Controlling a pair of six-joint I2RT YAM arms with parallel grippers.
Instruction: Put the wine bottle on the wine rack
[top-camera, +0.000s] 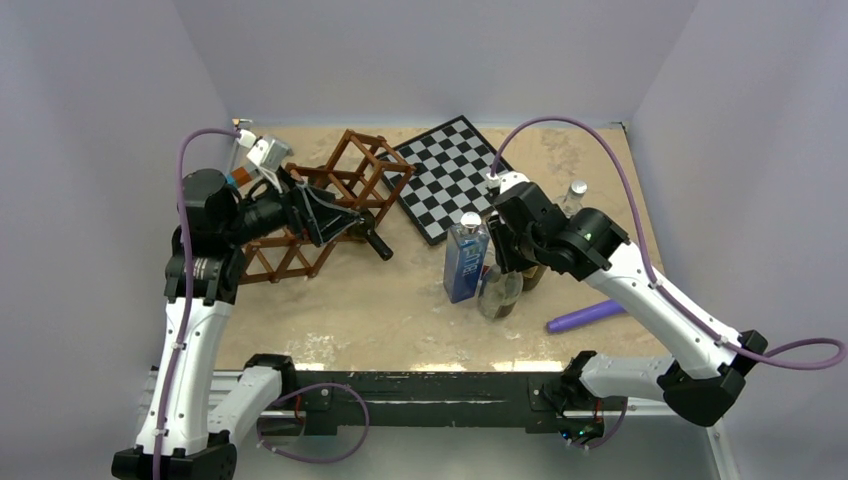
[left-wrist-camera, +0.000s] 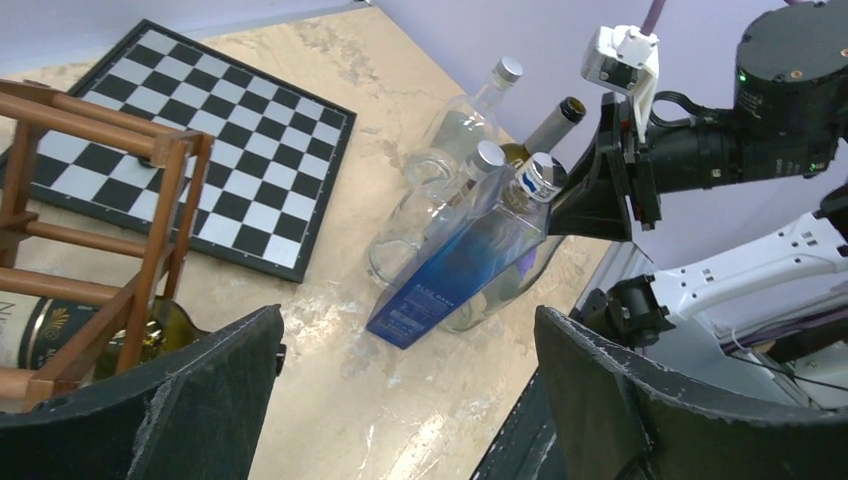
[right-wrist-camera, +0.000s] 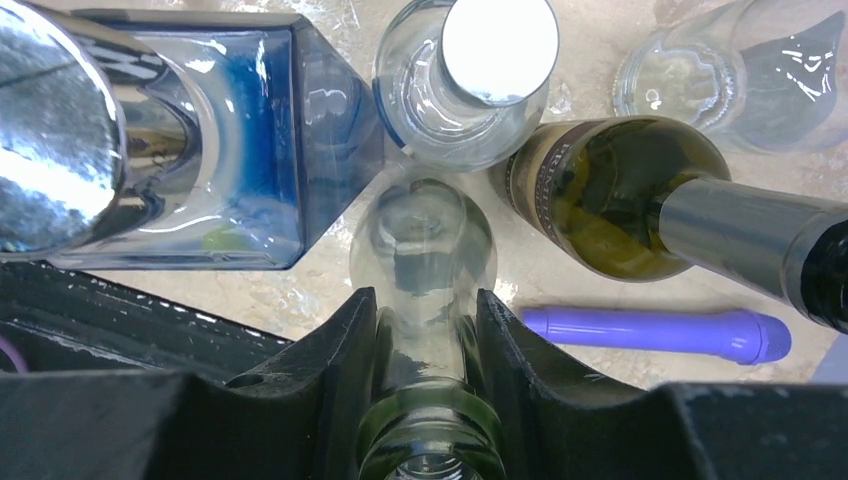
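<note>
Quick rundown of the table: the wine rack (left-wrist-camera: 170, 215) is sitting on the left side, right up against one corner of the checkerboard (top-camera: 450, 177), and a dark wine bottle (left-wrist-camera: 45, 330) is already lying inside one of its lower cells, with the neck (top-camera: 378, 243) poking out the near end towards the middle. The left gripper (left-wrist-camera: 408, 330) is moving above that end of the rack, its jaws spread wide and nothing held between them. Over on the right, a bunch of bottles is clustered upright: a square blue bottle (right-wrist-camera: 230, 150), a clear one with a silver cap (right-wrist-camera: 490, 70), a green wine bottle (right-wrist-camera: 615, 195) with a label and dark foil on its neck, and another clear one (right-wrist-camera: 730, 80) further back. The right gripper (right-wrist-camera: 425, 300) is lowered into that cluster from above, and its fingers (right-wrist-camera: 340, 350) are pressed on both sides of the neck of a clear-bodied bottle (right-wrist-camera: 425, 240) with a greenish rim, so a grip is shown there. That bottle's base is resting on the table. A purple cylinder (right-wrist-camera: 650, 335) is lying flat nearby, just on the near side of the bottles.
</note>
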